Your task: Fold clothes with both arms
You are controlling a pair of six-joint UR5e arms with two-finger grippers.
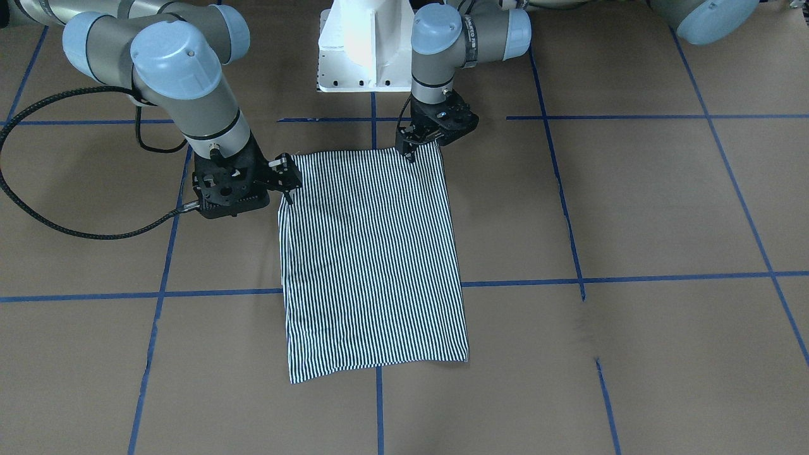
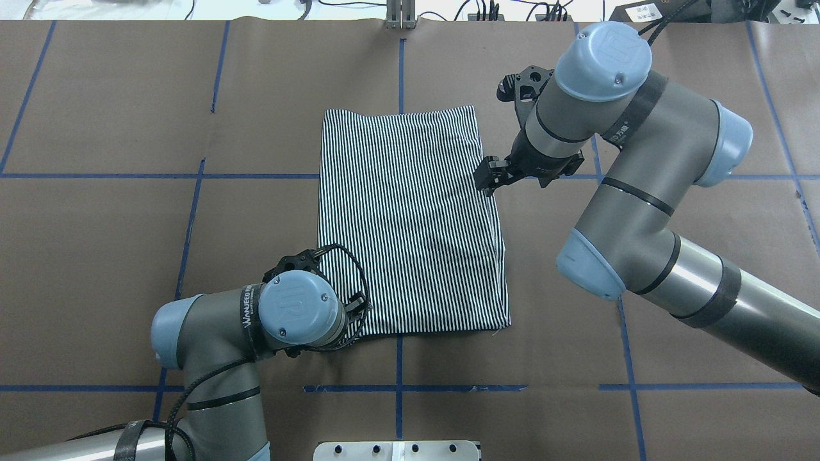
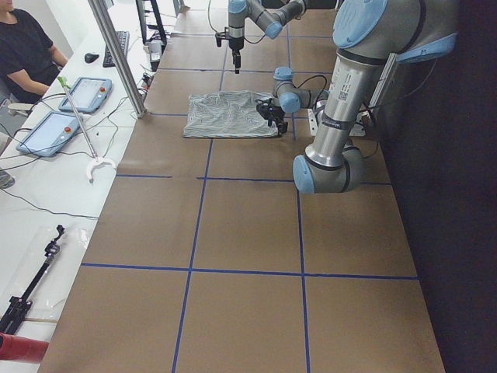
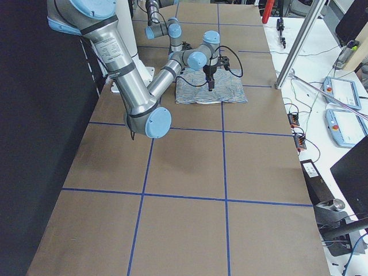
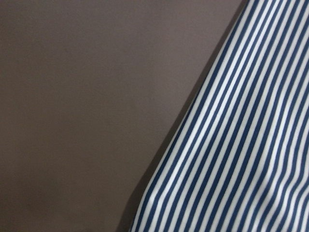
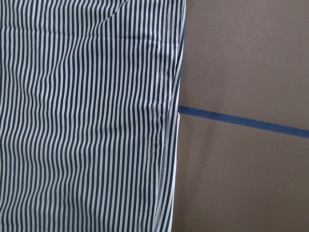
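Observation:
The striped polo shirt [image 1: 373, 259] lies folded into a flat rectangle on the brown table; collar, buttons and logo are hidden. It also shows in the overhead view [image 2: 410, 218]. My left gripper [image 1: 425, 146] is low at the shirt's corner nearest the robot on its left side, jaws apart over the edge. In the overhead view my left wrist [image 2: 301, 310] hides it. My right gripper [image 1: 285, 182] is open and empty beside the shirt's right edge [image 2: 488, 177], a little above it. The wrist views show only striped cloth [image 5: 241, 145], its hemmed edge [image 6: 164, 125] and the brown table, no fingers.
The brown table cover [image 1: 632, 208] has a grid of blue tape lines [image 1: 632, 277]. The white pedestal [image 1: 363, 50] stands at the robot's side. A black cable [image 1: 38, 208] loops beside the right arm. Tablets and an operator [image 3: 23, 54] are off the far side.

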